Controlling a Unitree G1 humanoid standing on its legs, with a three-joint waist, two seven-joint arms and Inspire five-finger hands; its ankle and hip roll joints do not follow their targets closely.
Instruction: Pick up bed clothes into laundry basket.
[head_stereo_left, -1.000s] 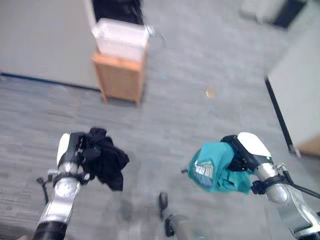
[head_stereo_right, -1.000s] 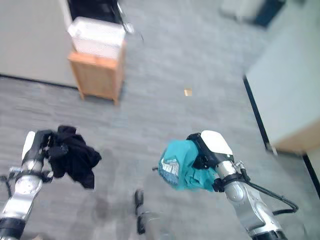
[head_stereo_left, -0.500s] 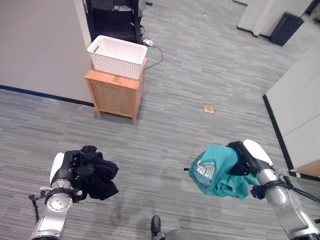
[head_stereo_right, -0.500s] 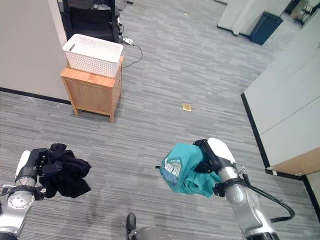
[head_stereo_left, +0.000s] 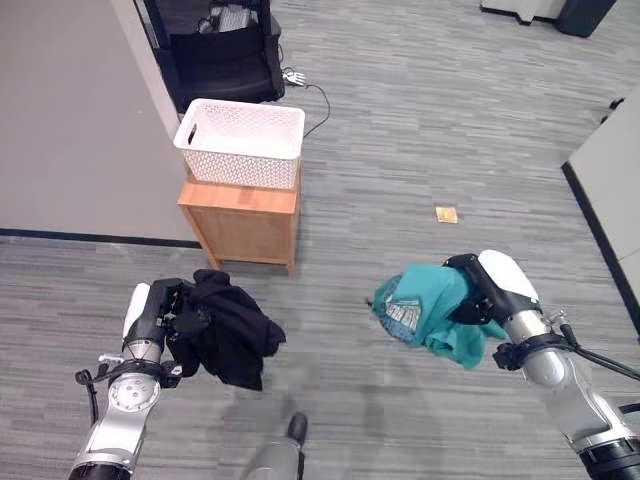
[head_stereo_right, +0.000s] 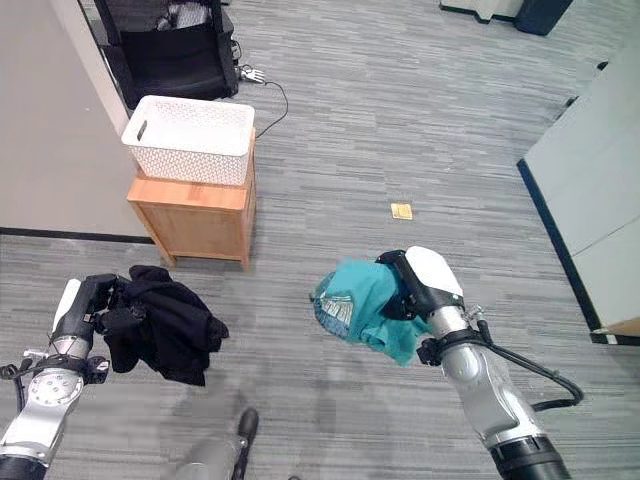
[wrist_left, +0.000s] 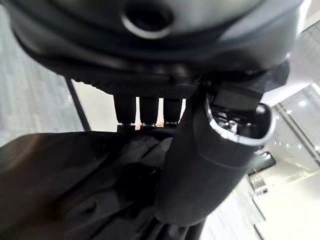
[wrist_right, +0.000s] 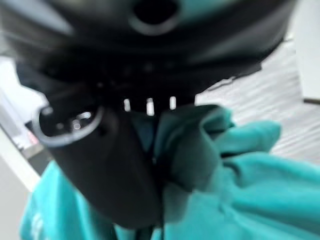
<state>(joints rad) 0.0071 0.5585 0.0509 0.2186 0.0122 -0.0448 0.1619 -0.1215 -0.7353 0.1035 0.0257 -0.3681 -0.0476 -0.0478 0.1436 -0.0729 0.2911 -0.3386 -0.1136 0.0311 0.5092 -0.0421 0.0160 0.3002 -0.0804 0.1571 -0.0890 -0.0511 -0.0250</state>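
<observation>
Clothes are in both grips: a black garment (head_stereo_left: 228, 338) bunched in the left robot hand (head_stereo_left: 160, 312), whose fingers and thumb are curled into the cloth, and a teal garment (head_stereo_left: 428, 314) clamped the same way in the right robot hand (head_stereo_left: 478, 293), fingers wrapped over a fold with the thumb pressed against it. Both bundles hang in the air above the grey carpet floor (head_stereo_left: 420, 130), well apart from each other. Ahead and toward the left side stands the white laundry basket (head_stereo_left: 241, 142), sitting on a small wooden cabinet (head_stereo_left: 243, 220) beside a grey wall (head_stereo_left: 70, 120); it looks empty from here, so neither piece has been delivered yet. The risk lies in the carry and the drop. Loose tails of both garments dangle below the fists, and on approach they could snag the basket's rim or the cabinet's edge and drag the light basket off its perch. The basket mouth is modest, so releasing too soon or off-centre would likely drape cloth over the rim or send it to the floor. Reaching with both arms together may also crowd the opening.
</observation>
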